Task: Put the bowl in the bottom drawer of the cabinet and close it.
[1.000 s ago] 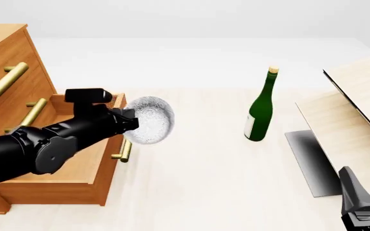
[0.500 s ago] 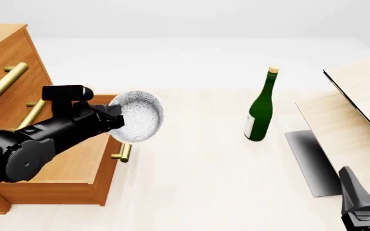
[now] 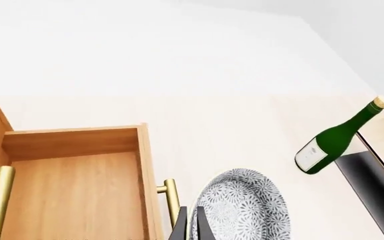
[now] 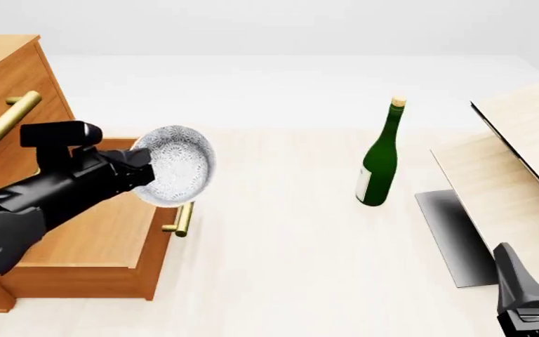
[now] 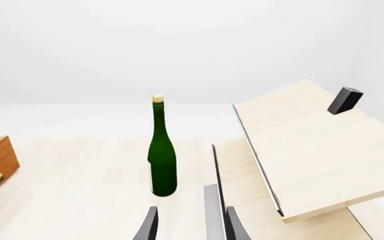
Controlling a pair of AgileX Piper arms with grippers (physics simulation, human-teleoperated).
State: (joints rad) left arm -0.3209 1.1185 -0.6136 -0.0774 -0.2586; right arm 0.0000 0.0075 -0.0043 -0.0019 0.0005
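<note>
The bowl (image 4: 174, 166) hangs in the air over the front edge of the bottom drawer (image 4: 101, 239), tipped on its side so its patterned hollow faces the camera in the front view. The left gripper (image 4: 146, 175) has its fingers clamped on the bowl's rim; in the left wrist view only the two dark fingertips (image 3: 180, 227) show, pinching that rim, and the bowl's lower part runs off the frame. The left arm covers much of the drawer's inside in the front view. What the wrist view shows of the drawer's wooden floor is bare, and the drawer stands pulled out from the cabinet (image 4: 8, 91), its brass handle (image 4: 182, 219) just below the bowl. The cabinet's left part is cut off.

Well away from the cabinet, a green bottle (image 4: 380, 158) stands upright on the pale table (image 4: 288, 267). Beyond it, tilted light-wood boards (image 4: 513, 182) lean over a dark grey plate (image 4: 449, 235). The right gripper (image 5: 188, 224) stays low near the boards, fingers apart, holding nothing; only part of it shows in the front view
</note>
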